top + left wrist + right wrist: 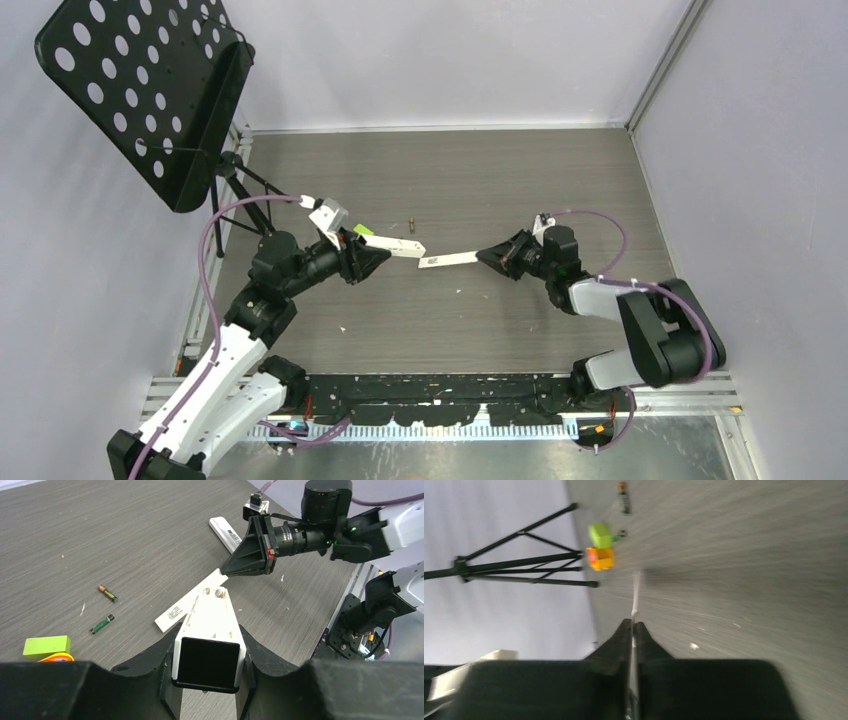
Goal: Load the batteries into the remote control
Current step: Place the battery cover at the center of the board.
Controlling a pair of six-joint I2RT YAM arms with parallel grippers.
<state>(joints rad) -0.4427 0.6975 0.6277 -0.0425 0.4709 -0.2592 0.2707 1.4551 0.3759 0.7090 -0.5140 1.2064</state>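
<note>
Left gripper is clamped on the flanks of the white remote control, which juts out ahead of its fingers. Right gripper is pressed together on one end of a thin white cover. The cover's free end sits just beside the remote's far end; touching or not, I cannot tell.

Two batteries lie loose on the table, ahead and to the left of the left fingers, a little apart. A third I cannot find.

They look light, hard, smooth and round, likely to roll or squirt from a pinch. Best taken across the middle, jaws square to the length. The cover looks thin and bendy, so go gently.

Both hands are full, so one must let go first. There is bare tabletop around the batteries. A green-and-orange toy sits nearer the left wrist, and a second white remote lies just beyond the right gripper.
</note>
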